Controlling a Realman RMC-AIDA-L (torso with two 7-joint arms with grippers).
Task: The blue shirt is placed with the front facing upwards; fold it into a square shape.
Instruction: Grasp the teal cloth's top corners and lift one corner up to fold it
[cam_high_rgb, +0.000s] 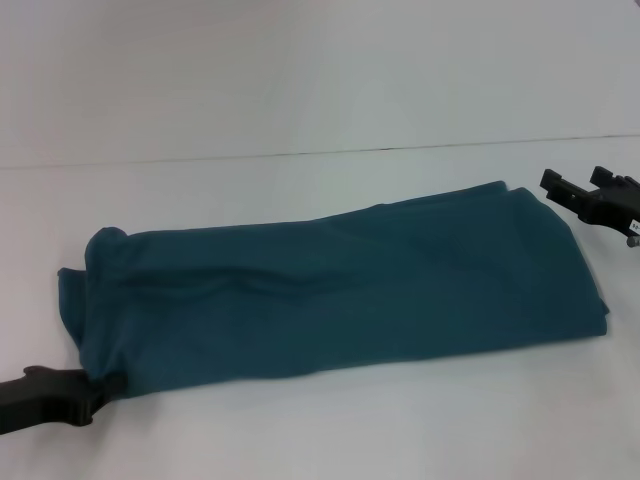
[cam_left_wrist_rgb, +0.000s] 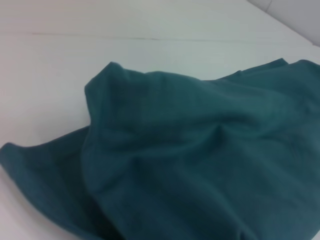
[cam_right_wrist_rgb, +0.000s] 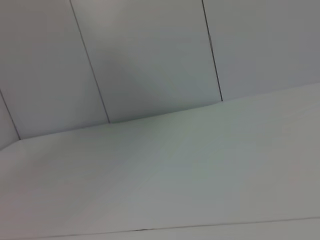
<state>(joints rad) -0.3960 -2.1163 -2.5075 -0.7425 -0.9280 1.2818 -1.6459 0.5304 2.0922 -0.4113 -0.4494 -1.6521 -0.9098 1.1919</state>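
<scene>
A: Head view first. The blue shirt (cam_high_rgb: 340, 290) is lying on the white table (cam_high_rgb: 320, 430), folded into a long band running from the near left out toward the far right. No lettering is showing, just plain teal cloth.

B: And the left gripper (cam_high_rgb: 100, 383)?

A: It's sitting low at the near left corner, its tip right against the bunched end of the shirt. It looks to be pinching that corner, though the cloth is hiding the fingers, so I cannot tell for sure.

B: Right side?

A: The right gripper (cam_high_rgb: 568, 190) is hovering just beside the shirt's far right corner, apart from the fabric, fingers spread and holding nothing.

B: Left wrist view?

A: The shirt (cam_left_wrist_rgb: 200, 160) is filling most of it, rumpled, one layer lapping over another, table (cam_left_wrist_rgb: 50, 75) behind.

B: Right wrist?

A: Only bare table (cam_right_wrist_rgb: 165, 185) and a panelled wall (cam_right_wrist_rgb: 150, 55).
</scene>
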